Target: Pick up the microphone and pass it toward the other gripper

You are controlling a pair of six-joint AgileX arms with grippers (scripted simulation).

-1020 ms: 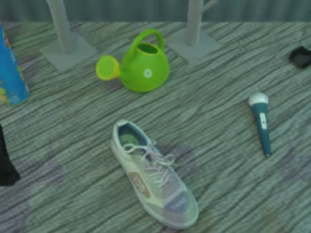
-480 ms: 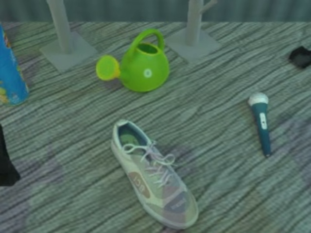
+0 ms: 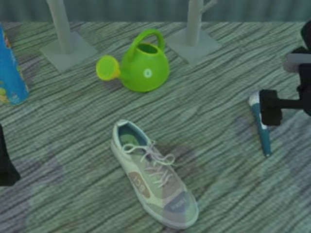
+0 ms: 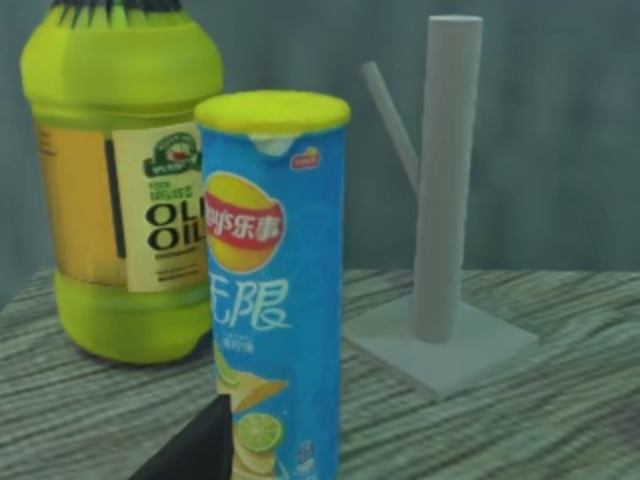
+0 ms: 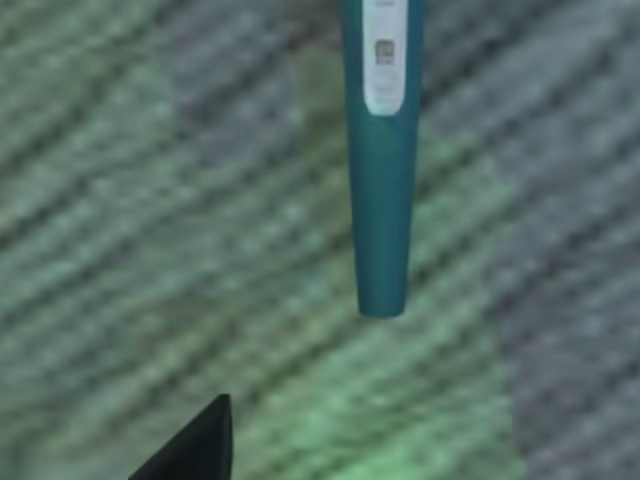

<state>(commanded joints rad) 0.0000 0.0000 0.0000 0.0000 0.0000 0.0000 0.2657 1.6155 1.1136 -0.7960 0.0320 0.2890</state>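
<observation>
microphone (image 3: 263,131) flat on table | right claw (image 3: 270,108) over its head, jaw state unclear | green watering can (image 3: 144,63) seemingly empty

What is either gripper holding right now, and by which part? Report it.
Nothing is held. The microphone lies flat on the table, untouched; the right gripper hovers above its head end. The left gripper sits parked at the table's left edge, gripping nothing visible.

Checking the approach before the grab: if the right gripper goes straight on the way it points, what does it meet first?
Probably the microphone: the right gripper hangs above its upper handle, pointing down. Its height above the table is unclear.
</observation>
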